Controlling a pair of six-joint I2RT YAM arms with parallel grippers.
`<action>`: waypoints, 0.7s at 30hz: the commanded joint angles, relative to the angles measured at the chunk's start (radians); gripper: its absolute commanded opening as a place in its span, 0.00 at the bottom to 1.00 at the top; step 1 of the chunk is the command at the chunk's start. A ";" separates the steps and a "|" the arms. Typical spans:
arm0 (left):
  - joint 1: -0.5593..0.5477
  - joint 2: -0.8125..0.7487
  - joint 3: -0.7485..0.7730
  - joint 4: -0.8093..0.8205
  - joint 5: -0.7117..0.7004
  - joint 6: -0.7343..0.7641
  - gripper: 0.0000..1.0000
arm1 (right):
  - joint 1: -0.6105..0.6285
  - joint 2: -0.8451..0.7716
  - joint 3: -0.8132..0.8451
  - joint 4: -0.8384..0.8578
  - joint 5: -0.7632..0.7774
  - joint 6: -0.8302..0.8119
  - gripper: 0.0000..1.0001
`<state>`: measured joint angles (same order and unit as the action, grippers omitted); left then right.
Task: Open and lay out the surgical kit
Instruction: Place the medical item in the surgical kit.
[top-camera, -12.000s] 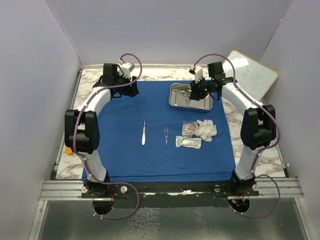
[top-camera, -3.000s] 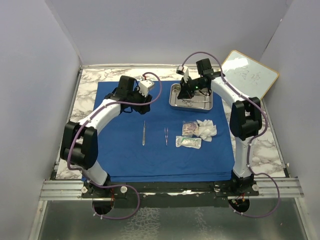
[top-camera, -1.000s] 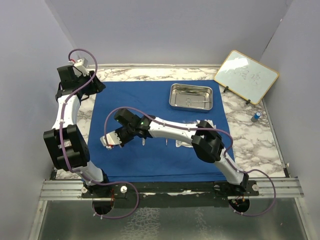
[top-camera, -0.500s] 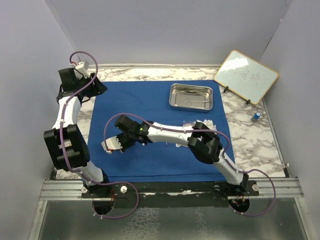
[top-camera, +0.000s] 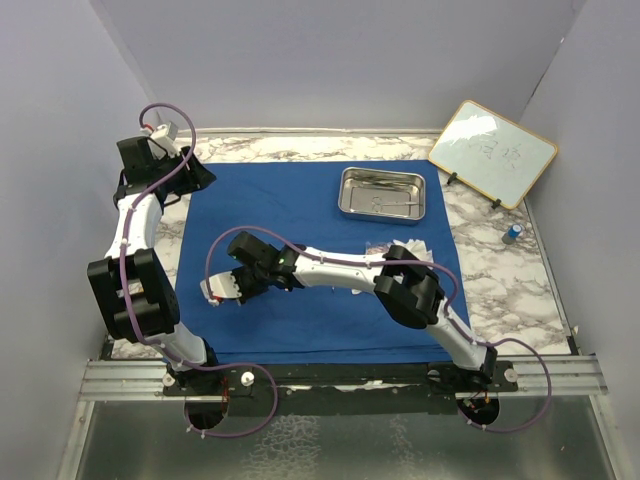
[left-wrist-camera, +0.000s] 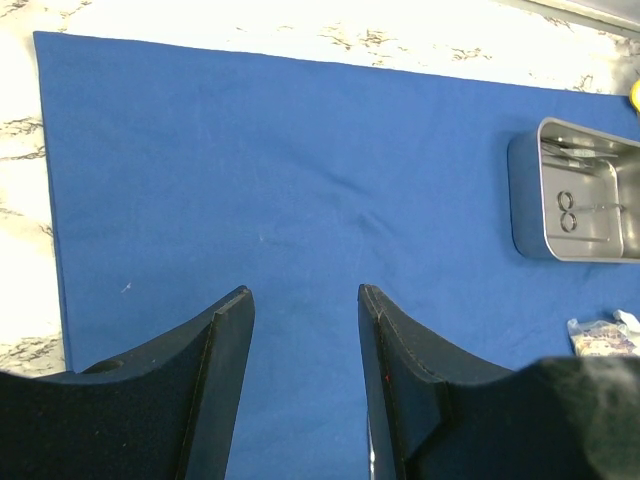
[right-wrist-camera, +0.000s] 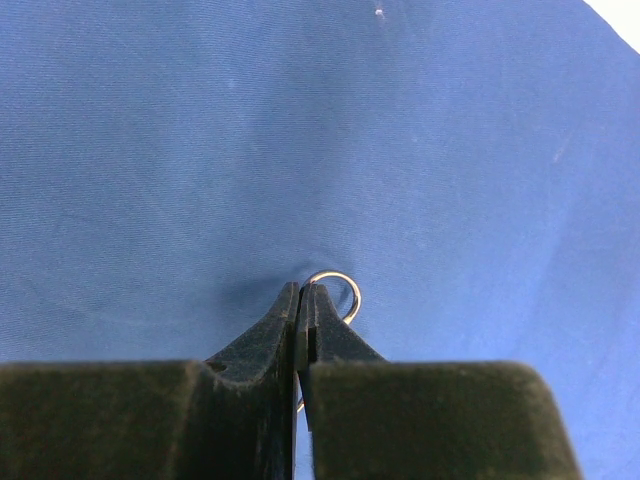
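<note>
- blue cloth wrap (top-camera: 300, 210) spread flat on marble table (top-camera: 490, 275); covers most of the table's middle
- steel tray (top-camera: 343, 195) sits on the far right part of the cloth; upright, open side up
- ring-handled tools in tray (left-wrist-camera: 568, 210): 2 finger rings side by side plus thin steel shafts; exact tool type too small to tell
- clear packet (left-wrist-camera: 598, 338) on the cloth, on the near side of the tray; mostly hidden in the top view by the right arm
- white gauze (top-camera: 420, 247) just beside that packet, only a bit showing past the right arm's elbow
- left gripper (left-wrist-camera: 305, 292): jaws apart, nothing between them; hovers over the far left part of the cloth, near its corner; aimed across the cloth toward the tray
- right arm stretched across the cloth to the near left area; well apart from the tray
- right gripper (right-wrist-camera: 301, 290): jaws pressed together, tips down at the cloth surface, small shadowed dimple in the fabric at the tips
- ring-handled instrument (right-wrist-camera: 338, 288): 1 steel finger ring pokes out right at the right gripper's tips; a sliver of steel shows in the seam between the fingers lower down; so jaws are clamped on it; rest of the tool hidden by the fingers, scissors or forceps cannot tell
- whiteboard (top-camera: 492, 152) propped off the cloth at the far right; tilted
- small blue-topped object (top-camera: 513, 233) on the marble at the right edge, apart from the cloth
</note>
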<state>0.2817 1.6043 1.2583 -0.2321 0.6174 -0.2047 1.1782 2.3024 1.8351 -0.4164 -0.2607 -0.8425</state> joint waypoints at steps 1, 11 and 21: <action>0.011 -0.046 -0.013 0.028 0.035 -0.006 0.49 | 0.011 0.036 0.017 0.030 0.023 0.025 0.01; 0.017 -0.047 -0.021 0.037 0.036 -0.005 0.49 | 0.011 0.051 0.022 0.017 0.012 0.034 0.07; 0.018 -0.052 -0.029 0.042 0.034 -0.005 0.49 | 0.011 0.028 0.060 -0.011 -0.012 0.054 0.32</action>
<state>0.2890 1.5929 1.2423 -0.2142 0.6212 -0.2077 1.1782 2.3291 1.8481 -0.4183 -0.2558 -0.8120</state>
